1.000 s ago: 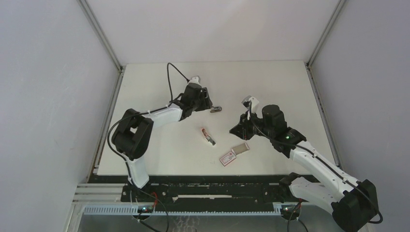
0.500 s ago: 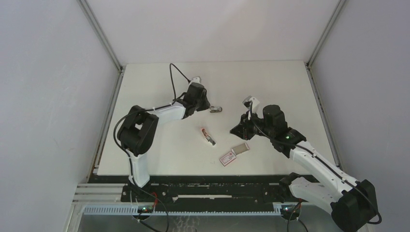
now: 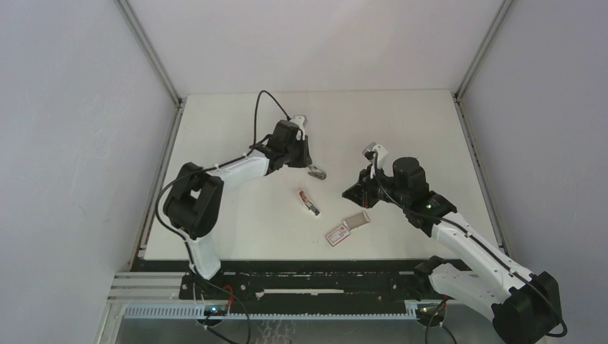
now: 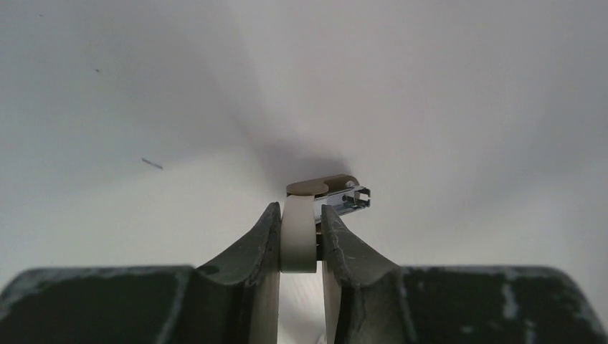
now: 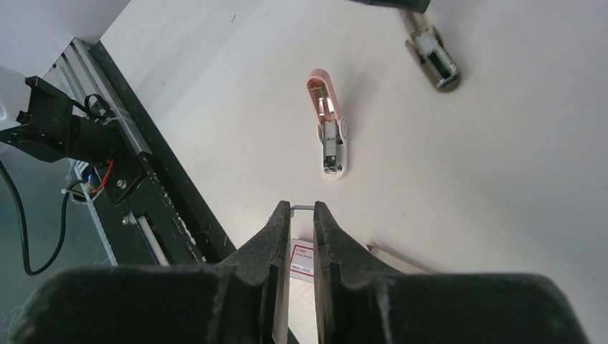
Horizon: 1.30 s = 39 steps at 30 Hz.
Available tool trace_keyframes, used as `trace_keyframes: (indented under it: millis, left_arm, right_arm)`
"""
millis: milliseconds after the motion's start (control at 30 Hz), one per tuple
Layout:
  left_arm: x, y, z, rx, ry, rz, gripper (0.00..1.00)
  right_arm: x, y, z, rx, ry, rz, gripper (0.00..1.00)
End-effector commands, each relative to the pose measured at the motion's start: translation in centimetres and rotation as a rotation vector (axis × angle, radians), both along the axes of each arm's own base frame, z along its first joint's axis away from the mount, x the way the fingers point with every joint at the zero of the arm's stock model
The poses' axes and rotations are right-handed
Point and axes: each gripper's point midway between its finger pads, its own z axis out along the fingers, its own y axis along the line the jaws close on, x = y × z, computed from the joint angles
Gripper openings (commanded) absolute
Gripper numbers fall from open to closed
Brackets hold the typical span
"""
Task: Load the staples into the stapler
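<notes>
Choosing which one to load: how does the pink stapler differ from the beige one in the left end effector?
The pink stapler lies free on the table; the beige stapler is clamped in the left end effector. Pink sits nearer the table's front edge, beige farther back. Both show silvery metal.

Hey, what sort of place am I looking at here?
Probably a robotics lab test cell: two arms bolted to a rail at the edge of a white table, boxed in by plain walls, with loose wiring.
</notes>
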Motion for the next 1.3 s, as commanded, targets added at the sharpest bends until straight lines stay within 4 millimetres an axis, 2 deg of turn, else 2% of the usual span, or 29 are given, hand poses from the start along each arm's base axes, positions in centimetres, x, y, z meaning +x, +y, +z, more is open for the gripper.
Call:
trace_keyframes:
  millis: [0, 133, 300, 533, 733, 800, 1000, 1133, 1267]
  left_arm:
    - [-4.9, -0.4, 2.3, 0.096, -0.022, -0.323, 0.00]
    - [-7.3, -1.5, 2.0, 0.110, -0.021, -0.454, 0.00]
    - [-9.0, -3.6, 1.8, 0.083, -0.026, -0.579, 0.00]
    - [-10.1, -6.3, 1.2, 0.014, -0.006, -0.724, 0.04]
    - [-10.0, -6.4, 0.0, 0.035, 0.022, -0.737, 0.14]
    - [-9.8, -6.4, -0.2, 0.038, 0.025, -0.731, 0.21]
    - [-8.5, -6.1, 1.3, 0.045, -0.057, -0.655, 0.57]
    - [-7.0, -4.8, 3.7, 0.049, -0.151, -0.540, 0.69]
    - [-5.1, -1.3, 6.7, 0.035, -0.260, -0.305, 0.75]
  right_arm:
    - [0.7, 0.4, 1.6, 0.041, -0.067, -0.005, 0.11]
    - [0.7, 0.7, 1.4, 0.027, -0.075, 0.000, 0.11]
    - [0.3, 1.3, 1.0, -0.005, -0.093, 0.005, 0.11]
    - [0.5, 1.5, -0.4, -0.084, -0.141, -0.056, 0.10]
    - [0.5, 1.4, -1.7, -0.079, -0.118, -0.091, 0.10]
    - [0.4, 1.4, -2.0, -0.083, -0.112, -0.095, 0.10]
    - [0.7, 1.4, -2.8, -0.108, -0.106, -0.108, 0.10]
    - [1.2, 1.6, -3.5, -0.133, -0.120, -0.123, 0.11]
    - [1.7, 2.1, -4.5, -0.170, -0.136, -0.134, 0.11]
